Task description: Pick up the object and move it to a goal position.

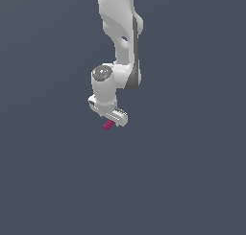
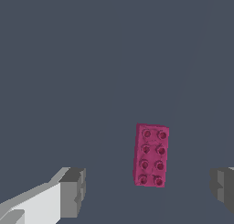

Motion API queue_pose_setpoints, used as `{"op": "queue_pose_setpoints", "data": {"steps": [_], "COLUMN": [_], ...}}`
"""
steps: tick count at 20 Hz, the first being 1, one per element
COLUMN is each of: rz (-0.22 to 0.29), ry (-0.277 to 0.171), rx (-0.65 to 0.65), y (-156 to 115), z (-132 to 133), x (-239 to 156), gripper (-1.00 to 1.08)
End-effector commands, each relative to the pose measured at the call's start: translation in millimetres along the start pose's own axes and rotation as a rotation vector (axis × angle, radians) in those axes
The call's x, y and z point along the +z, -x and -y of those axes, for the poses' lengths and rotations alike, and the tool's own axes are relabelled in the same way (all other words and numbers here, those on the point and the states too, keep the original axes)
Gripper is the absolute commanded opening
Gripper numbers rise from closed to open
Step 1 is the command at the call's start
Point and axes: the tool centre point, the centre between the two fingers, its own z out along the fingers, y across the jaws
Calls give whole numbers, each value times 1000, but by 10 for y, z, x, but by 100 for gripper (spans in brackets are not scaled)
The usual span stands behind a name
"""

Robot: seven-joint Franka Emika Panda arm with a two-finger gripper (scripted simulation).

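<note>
1. The object (image 2: pixel 151 155), a small magenta-pink studded block, lies flat on the grey floor (image 2: pixel 91 58), studs facing the wrist camera, between the two fingertips but nearer one of them.
2. The gripper (image 2: pixel 146 191) has its jaws spread wide apart, holding nothing; the fingers (image 2: pixel 73 191) flank the block without touching it.
3. To grasp well, the arm should likely centre the block between the fingers, descend straight, then close across its narrow width.
4. In the exterior view the block (image 1: pixel 108 125) peeks out just beneath the gripper (image 1: pixel 113 115).
</note>
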Motion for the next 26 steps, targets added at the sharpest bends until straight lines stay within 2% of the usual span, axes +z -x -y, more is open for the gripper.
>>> {"op": "queue_pose_setpoints", "data": {"steps": [1, 12, 26], "rz": [-4, -5, -6], "ry": [2, 4, 4], "rx": [41, 73, 78], "y": [32, 61, 66], "z": [-78, -146, -156], "x": [71, 176, 635], "gripper": [100, 100, 100]}}
